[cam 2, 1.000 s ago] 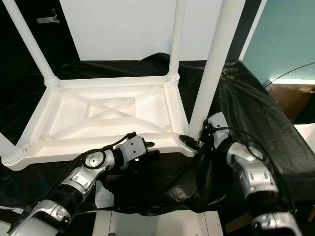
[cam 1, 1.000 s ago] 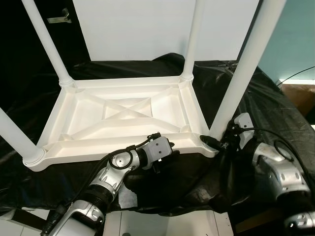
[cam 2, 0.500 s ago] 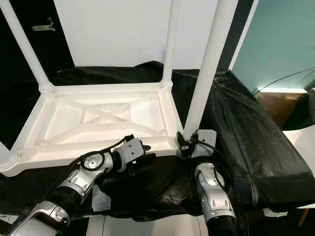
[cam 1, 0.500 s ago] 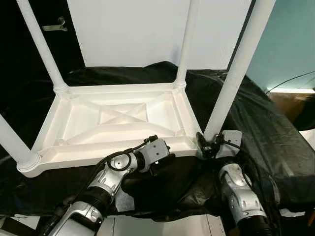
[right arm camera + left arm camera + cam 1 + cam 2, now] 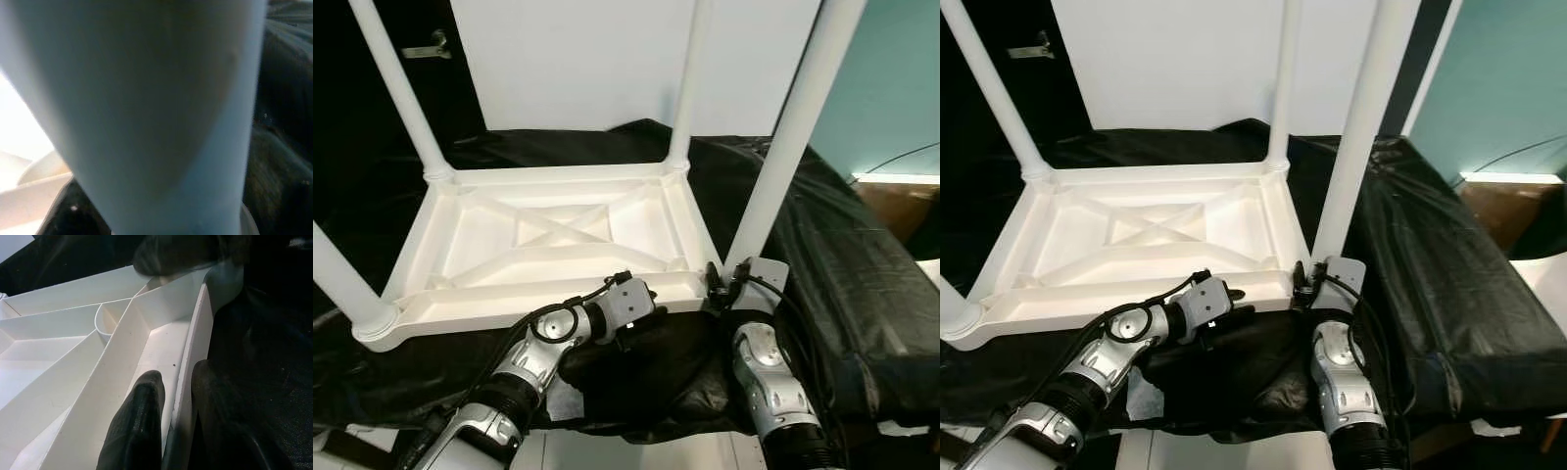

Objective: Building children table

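Tabletop (image 5: 548, 235) lies upside down on black cloth (image 5: 822, 255), all 4 legs standing in corner sockets, so build looks nearly done. Left gripper (image 5: 171, 396) pinches the near rim, one finger inside, one outside, holding top steady. Right gripper (image 5: 717, 284) is at base of near-right leg (image 5: 783, 147); wrist cam is pressed up to the leg, can't tell if fingers clamp it. Prob left: seat/tighten that leg, check the others, then flip table upright
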Robot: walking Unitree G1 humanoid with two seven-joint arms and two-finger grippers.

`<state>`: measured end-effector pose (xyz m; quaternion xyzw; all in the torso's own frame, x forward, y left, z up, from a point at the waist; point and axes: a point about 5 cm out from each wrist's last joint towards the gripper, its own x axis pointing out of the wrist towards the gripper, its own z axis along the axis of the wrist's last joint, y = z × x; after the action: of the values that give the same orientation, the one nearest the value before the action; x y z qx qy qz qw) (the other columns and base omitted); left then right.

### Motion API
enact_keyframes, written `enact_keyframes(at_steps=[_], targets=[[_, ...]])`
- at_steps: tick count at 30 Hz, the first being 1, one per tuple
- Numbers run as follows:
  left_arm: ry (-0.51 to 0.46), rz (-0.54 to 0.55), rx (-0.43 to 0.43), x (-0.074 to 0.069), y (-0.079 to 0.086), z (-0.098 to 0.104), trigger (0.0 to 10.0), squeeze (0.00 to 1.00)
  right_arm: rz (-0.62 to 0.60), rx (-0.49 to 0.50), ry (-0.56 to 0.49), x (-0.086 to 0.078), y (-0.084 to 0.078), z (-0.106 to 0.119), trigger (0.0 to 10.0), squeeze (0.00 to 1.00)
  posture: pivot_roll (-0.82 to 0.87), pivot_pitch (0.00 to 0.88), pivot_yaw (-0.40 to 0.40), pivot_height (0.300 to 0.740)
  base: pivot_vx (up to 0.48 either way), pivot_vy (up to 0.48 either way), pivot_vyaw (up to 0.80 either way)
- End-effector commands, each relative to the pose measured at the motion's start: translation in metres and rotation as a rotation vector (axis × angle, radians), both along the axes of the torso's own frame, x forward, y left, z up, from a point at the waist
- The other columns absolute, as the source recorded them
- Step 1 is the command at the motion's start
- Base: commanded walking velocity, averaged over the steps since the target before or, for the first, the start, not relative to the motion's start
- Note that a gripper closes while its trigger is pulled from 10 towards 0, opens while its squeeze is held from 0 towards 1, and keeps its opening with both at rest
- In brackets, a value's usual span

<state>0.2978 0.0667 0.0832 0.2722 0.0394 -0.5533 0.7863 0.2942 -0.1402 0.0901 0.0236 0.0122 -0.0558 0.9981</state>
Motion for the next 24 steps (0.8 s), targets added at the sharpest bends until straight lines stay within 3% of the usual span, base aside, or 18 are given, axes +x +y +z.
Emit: enact_keyframes(at_steps=[1, 8, 13, 14, 15, 16, 19, 20, 21, 22, 23, 24], targets=[[0.139, -0.040, 0.139, -0.018, 0.008, -0.036, 10.0, 0.00, 0.004, -0.045, 0.039, -0.003, -0.005, -0.009, 10.0, 0.00, 0.01, 0.014, -0.041, 0.740, 0.000, 0.000, 0.00], [0.141, -0.040, 0.137, -0.018, 0.007, -0.037, 10.0, 0.00, 0.074, -0.148, -0.023, -0.003, -0.010, 0.001, 10.0, 0.00, 0.00, 0.016, -0.044, 0.740, 0.000, 0.000, 0.00], [0.142, -0.037, 0.065, -0.019, 0.002, -0.032, 10.0, 0.00, 0.078, -0.203, -0.006, -0.010, -0.022, -0.003, 10.0, 0.00, -0.02, 0.021, -0.045, 0.740, 0.000, 0.000, 0.00], [0.158, -0.044, -0.041, -0.019, -0.004, -0.021, 10.0, 0.58, 0.071, -0.211, 0.004, -0.013, -0.024, -0.006, 10.0, 0.00, -0.02, 0.027, -0.045, 0.740, 0.000, 0.000, 0.00], [0.158, -0.044, -0.041, -0.019, -0.004, -0.021, 10.0, 0.58, 0.071, -0.211, 0.004, -0.013, -0.024, -0.006, 10.0, 0.00, -0.02, 0.027, -0.045, 0.740, 0.000, 0.000, 0.00], [0.170, -0.061, -0.151, -0.020, -0.009, -0.009, 10.0, 1.00, 0.064, -0.216, 0.010, -0.016, -0.025, -0.008, 10.0, 0.00, -0.03, 0.032, -0.043, 0.740, 0.000, 0.000, 0.00], [0.170, -0.061, -0.151, -0.020, -0.009, -0.009, 10.0, 1.00, 0.064, -0.216, 0.010, -0.016, -0.025, -0.008, 10.0, 0.00, -0.03, 0.032, -0.043, 0.740, 0.000, 0.000, 0.00], [0.169, -0.080, -0.246, -0.021, -0.012, 0.002, 10.0, 1.00, 0.058, -0.217, 0.017, -0.019, -0.025, -0.010, 10.0, 0.00, -0.03, 0.034, -0.037, 0.740, 0.000, 0.000, 0.00], [0.220, -0.107, -0.527, -0.024, -0.015, 0.032, 10.0, 0.35, 0.084, -0.206, 0.036, -0.023, -0.022, -0.015, 10.0, 0.00, -0.04, 0.036, -0.030, 0.740, 0.000, 0.000, 0.00], [0.220, -0.107, -0.527, -0.024, -0.015, 0.032, 10.0, 0.35, 0.084, -0.206, 0.036, -0.023, -0.022, -0.015, 10.0, 0.00, -0.04, 0.036, -0.030, 0.740, 0.000, 0.000, 0.00], [0.275, -0.132, -0.725, -0.027, -0.012, 0.053, 10.0, 0.00, 0.104, -0.220, 0.034, -0.026, -0.021, -0.015, 10.0, 0.00, -0.05, 0.034, -0.027, 0.740, 0.000, 0.000, 0.00], [0.290, -0.133, -0.775, -0.028, -0.011, 0.059, 10.0, 0.00, 0.103, -0.222, 0.036, -0.027, -0.021, -0.016, 10.0, 0.00, -0.05, 0.034, -0.026, 0.740, 0.000, 0.000, 0.00]])
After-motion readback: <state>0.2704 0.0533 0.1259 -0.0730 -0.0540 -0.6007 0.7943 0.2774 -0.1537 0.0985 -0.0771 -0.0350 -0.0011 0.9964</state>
